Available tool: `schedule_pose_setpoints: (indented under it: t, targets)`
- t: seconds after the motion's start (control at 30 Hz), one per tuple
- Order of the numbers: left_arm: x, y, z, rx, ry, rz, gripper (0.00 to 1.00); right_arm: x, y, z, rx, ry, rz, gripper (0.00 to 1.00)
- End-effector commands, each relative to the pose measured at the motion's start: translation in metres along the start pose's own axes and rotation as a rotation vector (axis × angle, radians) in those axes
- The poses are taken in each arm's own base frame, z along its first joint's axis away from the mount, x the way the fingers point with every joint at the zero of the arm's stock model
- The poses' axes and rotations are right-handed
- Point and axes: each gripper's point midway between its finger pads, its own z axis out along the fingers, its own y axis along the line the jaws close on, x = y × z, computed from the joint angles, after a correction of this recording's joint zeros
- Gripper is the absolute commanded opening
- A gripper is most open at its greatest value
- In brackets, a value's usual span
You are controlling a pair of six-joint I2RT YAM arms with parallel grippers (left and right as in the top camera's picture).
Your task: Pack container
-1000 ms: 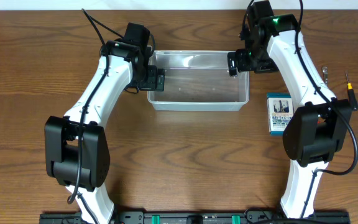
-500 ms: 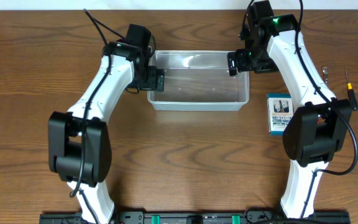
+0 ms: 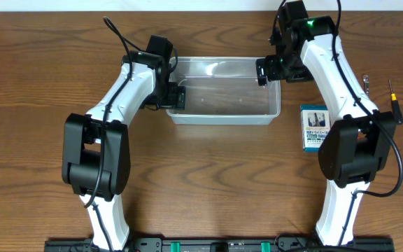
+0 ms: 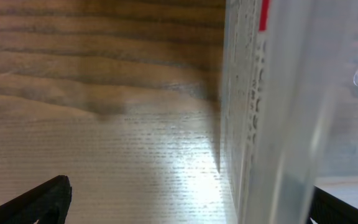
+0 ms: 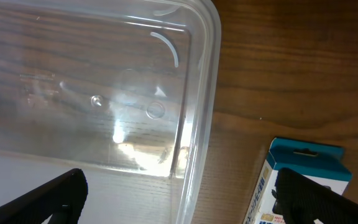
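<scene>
Though poised at the clear, round-cornered rectangular plastic container on the brown wooden table, clamping nothing. Left gripper jaws released, astride its left wall; right gripper jaws spread wide over its right wall.

A clear, colourless container on a brown table of streaked wood grain; at its 3 o'clock, a small box printed in blue and white. The left arm and right arm are white with black joints, a green light glowing at the container's 1 o'clock
</scene>
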Motion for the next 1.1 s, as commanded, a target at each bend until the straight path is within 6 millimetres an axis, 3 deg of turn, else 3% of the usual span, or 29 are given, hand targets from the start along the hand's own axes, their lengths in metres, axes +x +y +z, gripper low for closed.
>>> schedule_pose_setpoints:
  t: [0.0, 0.47, 0.83, 1.07]
  targets:
    - [0.007, 0.006, -0.003, -0.021, 0.023, -0.012, 0.98, -0.005, -0.002, -0.015, -0.001, -0.040, 0.011, 0.99]
    - [0.013, 0.007, -0.008, -0.024, 0.038, -0.012, 0.98, -0.006, -0.001, -0.015, -0.001, -0.042, 0.010, 0.99]
    - [0.007, 0.005, -0.039, -0.010, -0.035, -0.015, 0.98, -0.006, -0.001, -0.015, -0.001, -0.043, 0.011, 0.99]
    - [0.012, 0.006, -0.041, -0.013, -0.019, -0.015, 0.98, -0.006, -0.002, -0.015, -0.001, -0.043, 0.010, 0.99]
